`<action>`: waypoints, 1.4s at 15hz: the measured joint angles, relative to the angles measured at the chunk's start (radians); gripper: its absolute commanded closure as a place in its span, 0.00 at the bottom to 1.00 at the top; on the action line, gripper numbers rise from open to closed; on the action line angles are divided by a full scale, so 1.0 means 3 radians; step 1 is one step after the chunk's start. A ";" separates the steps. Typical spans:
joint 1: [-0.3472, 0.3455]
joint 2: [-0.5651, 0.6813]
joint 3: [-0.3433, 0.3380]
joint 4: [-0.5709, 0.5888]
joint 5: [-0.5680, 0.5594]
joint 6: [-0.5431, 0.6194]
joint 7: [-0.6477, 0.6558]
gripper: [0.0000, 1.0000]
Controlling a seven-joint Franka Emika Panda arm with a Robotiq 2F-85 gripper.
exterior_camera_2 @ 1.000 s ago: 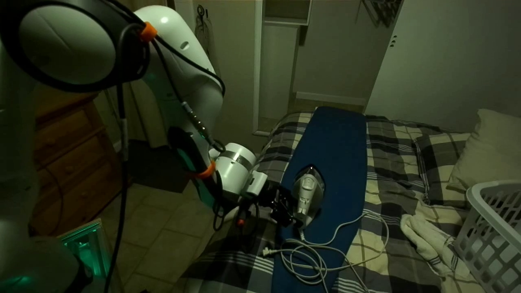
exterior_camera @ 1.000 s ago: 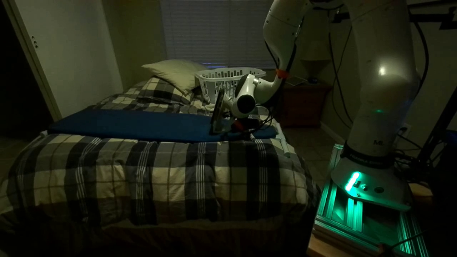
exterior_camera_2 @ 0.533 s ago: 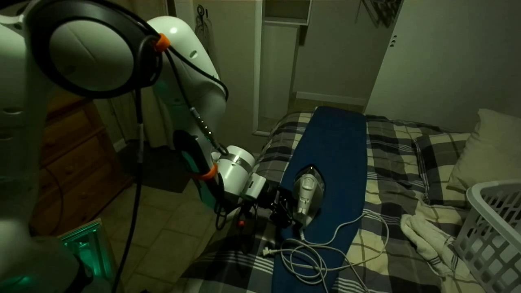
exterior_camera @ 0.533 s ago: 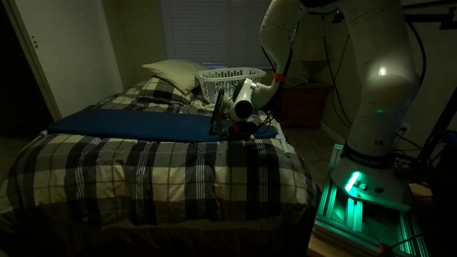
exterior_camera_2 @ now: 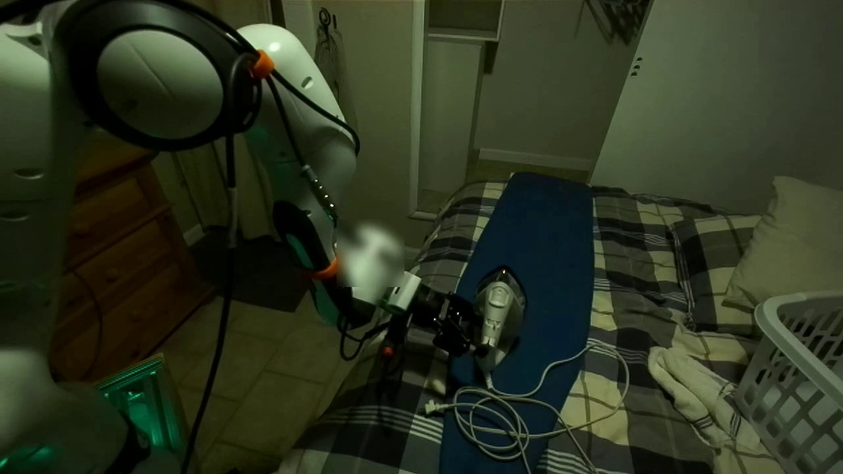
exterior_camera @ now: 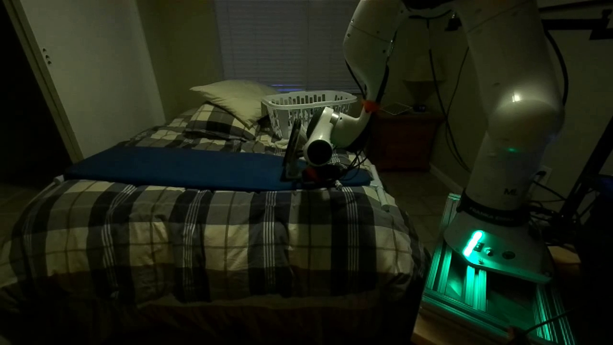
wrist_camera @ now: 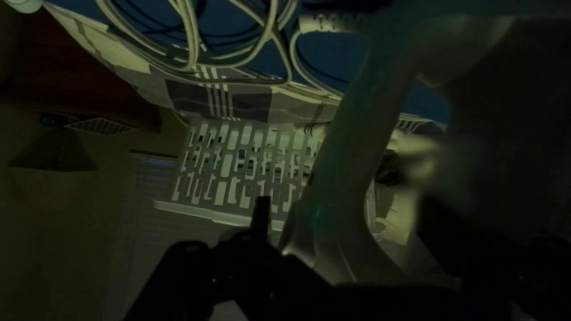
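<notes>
A white clothes iron (exterior_camera_2: 498,309) stands on its heel with its soleplate near vertical on the blue ironing board (exterior_camera_2: 546,230); it also shows in an exterior view (exterior_camera: 290,155). My black gripper (exterior_camera_2: 471,342) is beside the iron's handle, low over the board. In the wrist view my gripper (wrist_camera: 345,214) has one finger on each side of the iron's handle (wrist_camera: 352,133), with a gap visible on the right. The fingers are very dark there, and part of the right side is blurred. The iron's cord (wrist_camera: 192,35) lies coiled on the board.
The board lies across a bed with a plaid cover (exterior_camera: 230,239). A white laundry basket (exterior_camera: 311,98) and pillows (exterior_camera: 239,98) are on the bed. A white cloth (exterior_camera_2: 691,388) lies near the basket. The cord's plug (exterior_camera_2: 432,407) rests at the board's edge. A nightstand (exterior_camera: 407,139) stands beyond.
The arm's links and wrist have shifted slightly; in an exterior view the wrist has moved a little left and down. The gripper stays by the handle. The iron has not visibly moved.
</notes>
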 measured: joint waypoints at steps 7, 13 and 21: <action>0.0039 0.0000 -0.0002 -0.0001 0.0106 -0.0109 0.0000 0.70; 0.0059 0.0025 -0.0002 -0.0006 0.0128 -0.0124 0.0000 0.88; 0.0072 0.0025 -0.0002 -0.0010 0.0130 -0.0129 0.0000 0.37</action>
